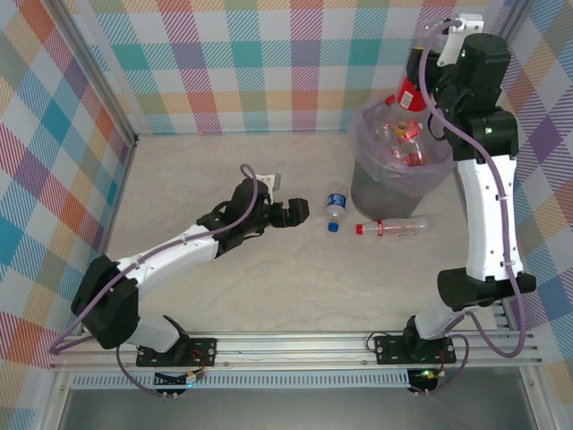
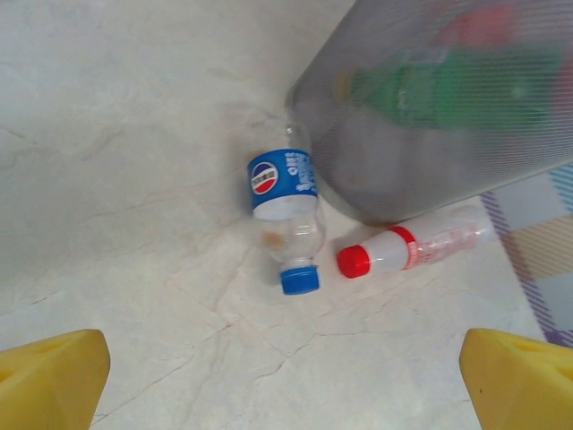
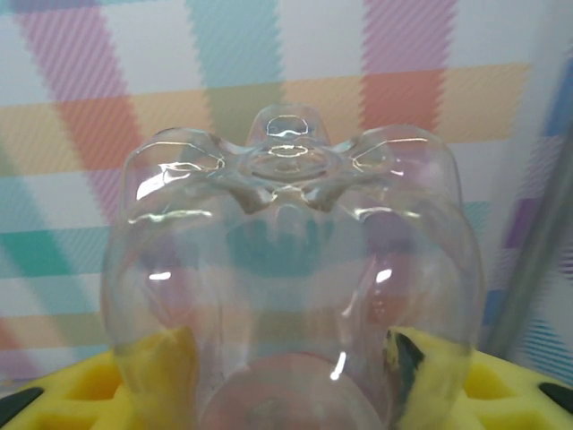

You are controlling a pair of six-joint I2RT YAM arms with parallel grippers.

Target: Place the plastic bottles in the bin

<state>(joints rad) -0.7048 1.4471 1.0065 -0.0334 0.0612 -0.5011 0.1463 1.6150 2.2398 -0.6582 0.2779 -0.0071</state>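
Jaws of my left gripper (image 1: 291, 212) stand wide apart and empty over the table (image 1: 224, 296), near a blue-labelled bottle (image 1: 335, 210) lying beside the bin (image 1: 372, 193). A red-capped bottle (image 1: 391, 227) lies just beside it. My right gripper (image 3: 286, 385) clamps a red-labelled bottle (image 1: 408, 91) above the bin's far rim.

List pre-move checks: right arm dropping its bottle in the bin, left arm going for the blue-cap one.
1. Right gripper grips clear bottle: ok.
2. Clear bottle over bin opening: cannot tell; top view puts it near the far rim.
3. Left gripper open, empty: ok.
4. Blue-cap bottle lying ahead of left gripper, unobstructed: ok.
5. Red-cap bottle apart from blue-cap bottle: ok, though the caps are close.
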